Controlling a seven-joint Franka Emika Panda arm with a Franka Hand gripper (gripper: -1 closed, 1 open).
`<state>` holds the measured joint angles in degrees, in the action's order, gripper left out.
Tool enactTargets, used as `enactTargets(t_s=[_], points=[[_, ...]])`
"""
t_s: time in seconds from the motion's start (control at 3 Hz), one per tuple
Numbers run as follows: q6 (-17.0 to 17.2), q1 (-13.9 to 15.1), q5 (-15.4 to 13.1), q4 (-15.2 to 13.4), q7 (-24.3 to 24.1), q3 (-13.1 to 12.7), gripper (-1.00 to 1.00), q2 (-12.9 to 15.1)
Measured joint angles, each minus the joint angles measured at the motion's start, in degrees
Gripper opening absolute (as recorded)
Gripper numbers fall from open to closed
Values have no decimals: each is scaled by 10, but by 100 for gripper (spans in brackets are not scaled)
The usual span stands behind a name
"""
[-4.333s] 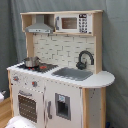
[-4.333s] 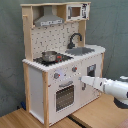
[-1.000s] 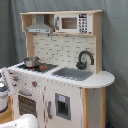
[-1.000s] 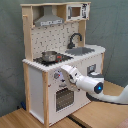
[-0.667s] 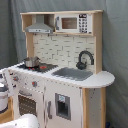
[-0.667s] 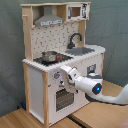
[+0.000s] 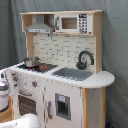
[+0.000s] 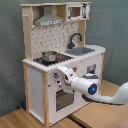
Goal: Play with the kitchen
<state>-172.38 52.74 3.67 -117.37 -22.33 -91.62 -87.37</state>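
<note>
While the toy kitchen point(image 7: 62, 70) stood upright against a grey curtain point(image 7: 116, 45) in both exterior views, the white robot arm point(image 8: 92, 89) reached across its front from the second exterior view's right. The gripper point(image 8: 62, 76) sat right at the knob panel just under the stovetop, above the oven door point(image 8: 62, 100), and looked to be touching or nearly touching a knob; whether the jaws were spread or pinching the knob I cannot tell, since the arm's own body covered them. In the first exterior view only a part of the arm showed at the first exterior view's left edge, beside the kitchen's near corner. A small metal pot point(image 7: 31, 61) rested on the black stovetop point(image 7: 37, 66), on the side away from the sink. The grey sink point(image 7: 72, 73) lay in the white counter next to the stovetop, with the black curved faucet point(image 7: 85, 59) standing behind it against the tiled back wall. Overhead, a silver hood point(image 7: 41, 25) hung above the stovetop and a microwave point(image 7: 74, 22) sat beside it above the sink. In the second exterior view the kitchen stood on a light wooden floor point(image 8: 30, 120). A second small door point(image 7: 62, 106) with a dark window was set below the sink.
</note>
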Motion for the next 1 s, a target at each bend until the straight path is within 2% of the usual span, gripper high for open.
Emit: enactTargets(t_s=[0.33, 0.67, 1.0], points=[[0, 0, 0, 0, 0, 0, -100, 0], [5, 0, -1, -1, 2, 1, -100, 1], [6, 0, -1, -2, 2, -1, 100, 1]])
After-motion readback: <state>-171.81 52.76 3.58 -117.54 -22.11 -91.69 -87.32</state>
